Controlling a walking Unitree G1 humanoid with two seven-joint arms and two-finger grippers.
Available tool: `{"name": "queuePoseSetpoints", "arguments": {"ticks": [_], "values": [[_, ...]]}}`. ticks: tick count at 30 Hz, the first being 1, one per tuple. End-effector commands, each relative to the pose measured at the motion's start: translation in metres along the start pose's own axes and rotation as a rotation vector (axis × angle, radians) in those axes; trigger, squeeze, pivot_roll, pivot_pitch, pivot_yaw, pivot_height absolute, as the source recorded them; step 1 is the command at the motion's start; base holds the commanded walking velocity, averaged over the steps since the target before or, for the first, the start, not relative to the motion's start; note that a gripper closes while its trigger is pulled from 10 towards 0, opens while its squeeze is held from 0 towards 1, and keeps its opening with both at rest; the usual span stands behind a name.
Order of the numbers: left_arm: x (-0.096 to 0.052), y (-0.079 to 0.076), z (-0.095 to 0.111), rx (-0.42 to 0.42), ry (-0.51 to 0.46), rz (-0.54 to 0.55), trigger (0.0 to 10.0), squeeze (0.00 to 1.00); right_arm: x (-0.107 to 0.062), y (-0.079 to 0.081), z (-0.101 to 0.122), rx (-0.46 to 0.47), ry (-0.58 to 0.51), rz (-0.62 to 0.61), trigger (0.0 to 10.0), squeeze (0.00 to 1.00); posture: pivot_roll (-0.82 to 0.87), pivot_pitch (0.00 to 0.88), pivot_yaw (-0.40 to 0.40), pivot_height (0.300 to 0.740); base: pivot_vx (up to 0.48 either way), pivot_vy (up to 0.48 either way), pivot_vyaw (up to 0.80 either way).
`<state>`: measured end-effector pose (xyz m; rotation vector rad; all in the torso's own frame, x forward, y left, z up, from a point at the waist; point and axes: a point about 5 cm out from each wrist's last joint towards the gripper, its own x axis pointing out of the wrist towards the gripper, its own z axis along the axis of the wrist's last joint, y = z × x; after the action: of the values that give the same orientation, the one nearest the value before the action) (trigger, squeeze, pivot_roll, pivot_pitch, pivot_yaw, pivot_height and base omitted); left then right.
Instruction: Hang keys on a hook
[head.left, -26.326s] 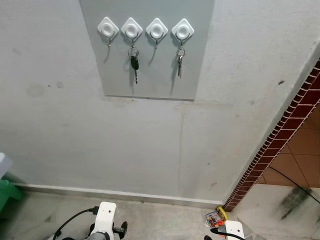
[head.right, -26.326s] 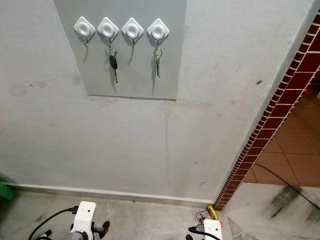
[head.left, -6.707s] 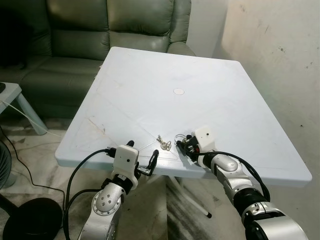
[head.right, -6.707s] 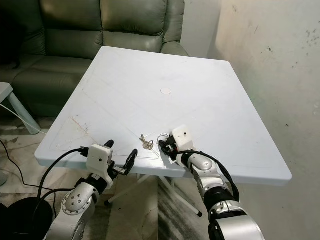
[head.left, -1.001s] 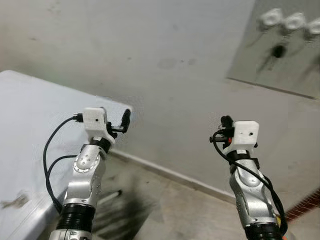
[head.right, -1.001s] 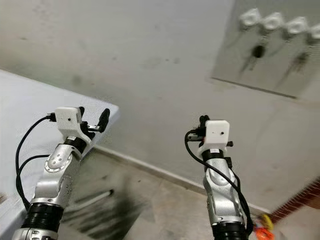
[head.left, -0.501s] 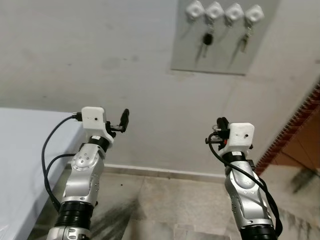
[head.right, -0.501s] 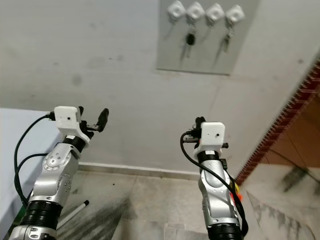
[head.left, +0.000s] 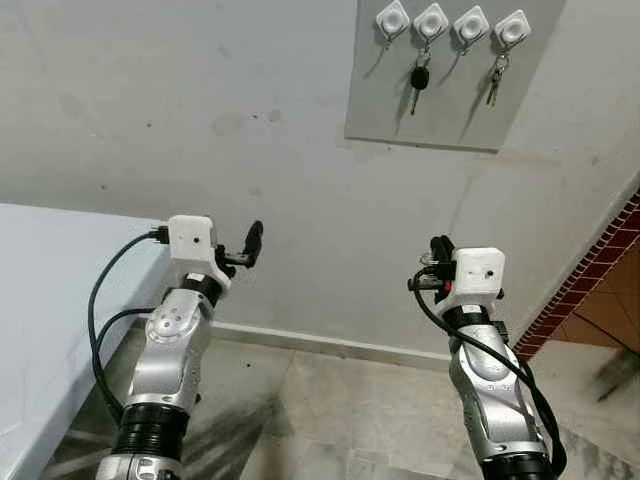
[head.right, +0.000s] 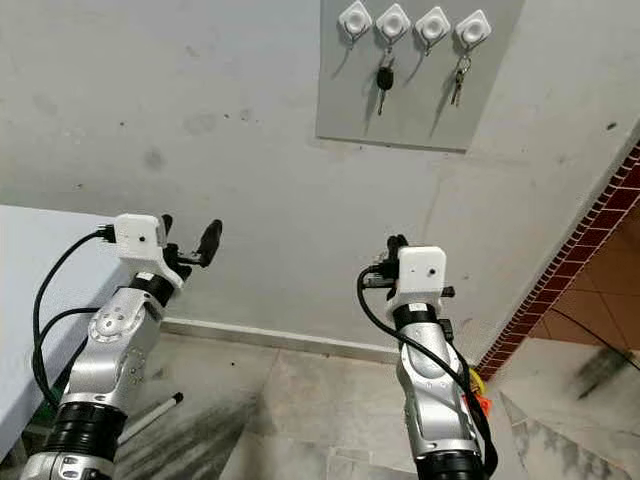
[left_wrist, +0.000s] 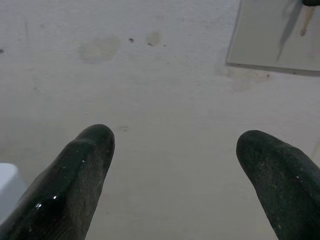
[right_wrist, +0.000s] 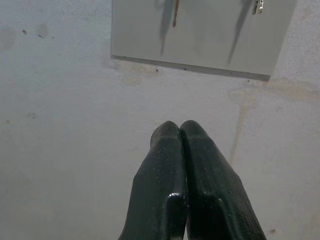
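Note:
High on the wall ahead, a grey panel (head.left: 450, 110) carries a row of white hooks (head.left: 392, 17). From the second hook (head.left: 431, 19) hangs a black-headed key (head.left: 419, 80), and from the fourth hook (head.left: 512, 27) a silver key bunch (head.left: 493, 85). The first and third hooks (head.left: 470, 22) are bare. My right gripper (head.left: 437, 247) is raised below the panel, well short of the wall, with its fingertips (right_wrist: 180, 129) pressed shut; a key's ring shows beside them. My left gripper (head.right: 188, 232) is raised further left, open and holding nothing (left_wrist: 175, 165).
A white table (head.left: 40, 290) juts in at the left, beside my left arm. A dark red tiled edge (head.left: 590, 270) runs diagonally at the right, with orange floor tiles beyond it. Grey stone floor (head.left: 330, 400) lies between me and the wall.
The view has swung from the table round to the wall and now steadies on the hook panel. Both arms keep the same raised pose, left open and right shut.

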<state>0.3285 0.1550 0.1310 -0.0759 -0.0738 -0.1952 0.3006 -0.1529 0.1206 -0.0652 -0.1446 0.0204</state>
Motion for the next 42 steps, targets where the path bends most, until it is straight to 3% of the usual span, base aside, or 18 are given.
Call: {"name": "queuePoseSetpoints", "arguments": {"ticks": [1,9,25,32,42], "values": [[-0.001,-0.001,0.001,0.013,-0.004,-0.015,10.0,0.0,0.0,-0.003,0.005,-0.002,-0.022,0.0,10.0,0.0,-0.09,0.0,0.005,0.74,0.0,0.0,0.0],[-0.001,-0.002,0.0,-0.006,0.005,-0.023,10.0,0.0,-0.001,-0.004,0.006,-0.008,-0.022,-0.001,10.0,0.0,-0.1,0.0,0.004,0.74,0.0,-0.062,0.0],[-0.001,-0.001,-0.002,-0.018,0.017,-0.013,10.0,0.0,0.0,-0.003,0.005,-0.005,-0.016,0.006,10.0,0.0,-0.09,0.0,-0.003,0.74,0.0,-0.361,0.0],[0.001,0.002,-0.006,-0.053,0.052,0.07,10.0,0.0,-0.001,-0.004,0.005,-0.006,-0.012,-0.002,10.0,0.0,-0.09,0.0,-0.004,0.74,0.0,0.0,0.0],[0.001,-0.001,-0.008,-0.075,0.065,0.059,10.0,0.0,-0.001,-0.006,0.004,-0.006,0.0,-0.021,10.0,0.0,-0.09,0.0,-0.003,0.74,0.0,0.0,0.0]]}}
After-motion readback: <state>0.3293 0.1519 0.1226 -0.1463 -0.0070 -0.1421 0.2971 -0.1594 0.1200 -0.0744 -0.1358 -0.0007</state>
